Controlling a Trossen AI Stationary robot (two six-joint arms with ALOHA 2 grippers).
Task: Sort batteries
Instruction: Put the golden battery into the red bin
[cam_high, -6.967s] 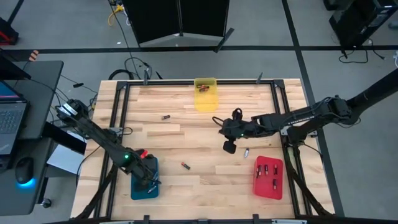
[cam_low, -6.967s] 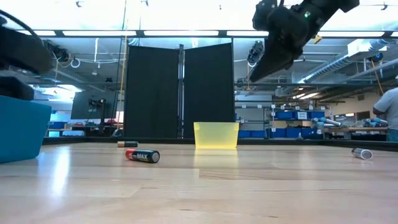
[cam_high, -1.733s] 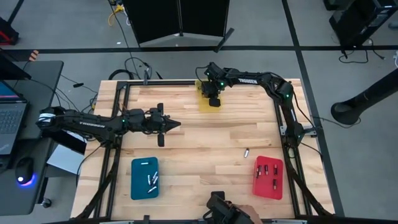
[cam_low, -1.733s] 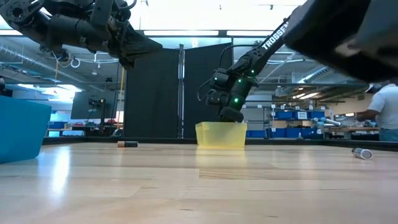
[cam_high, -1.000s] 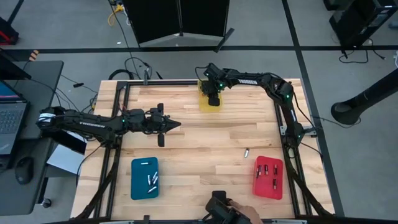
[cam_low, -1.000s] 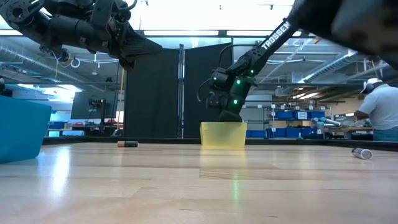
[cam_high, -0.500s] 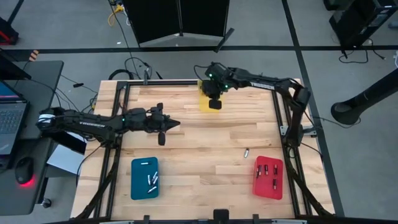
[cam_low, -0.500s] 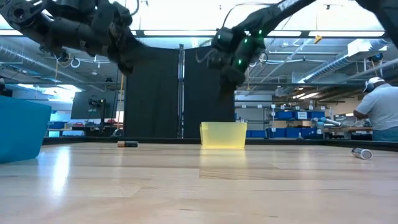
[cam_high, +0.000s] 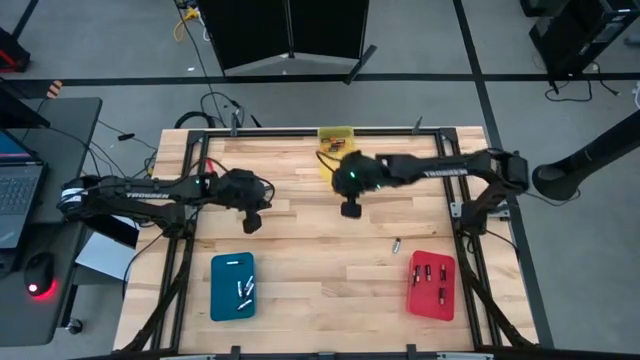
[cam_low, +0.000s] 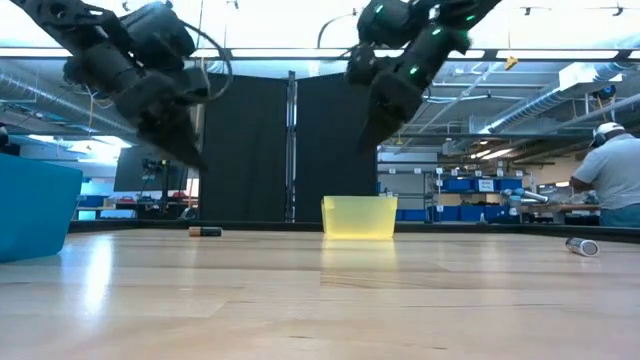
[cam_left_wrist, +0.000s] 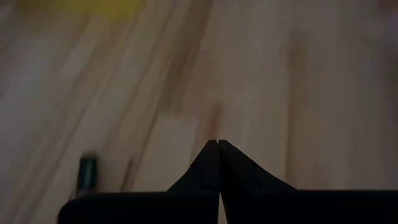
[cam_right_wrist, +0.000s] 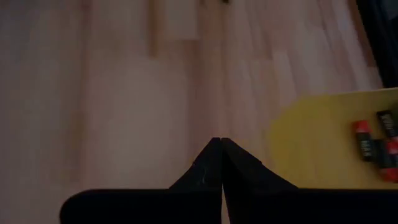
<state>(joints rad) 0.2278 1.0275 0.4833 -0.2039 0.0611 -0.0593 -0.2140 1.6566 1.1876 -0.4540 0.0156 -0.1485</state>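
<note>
We found two batteries still loose on the counter (cam_high: 300, 270): a dark cell (cam_low: 205, 232) lying near the far left side, seen also beside the left arm's own fingers in its wrist view, and a silvery cell (cam_high: 396, 244) just above the red tray (cam_high: 432, 285). The others lay sorted in the yellow tray (cam_high: 334, 135), the blue tray (cam_high: 233, 287) and the red tray. The left gripper (cam_high: 252, 222) hung above the counter near the dark cell with its jaws pressed together and empty; the right gripper (cam_high: 350, 209) hung just below the yellow tray, its jaws likewise closed on nothing. We judged the chief risk to be a descent with jaws shut: the tips would strike the round cell and roll it away, perhaps toward the counter's edge. A second risk was mis-sorting, since the cells are small and alike. Against the earlier views, the right gripper had left the yellow tray, where it had stood with jaws wide, and had shut them while withdrawing toward the centre; the left gripper had turned downward, staying shut.
</note>
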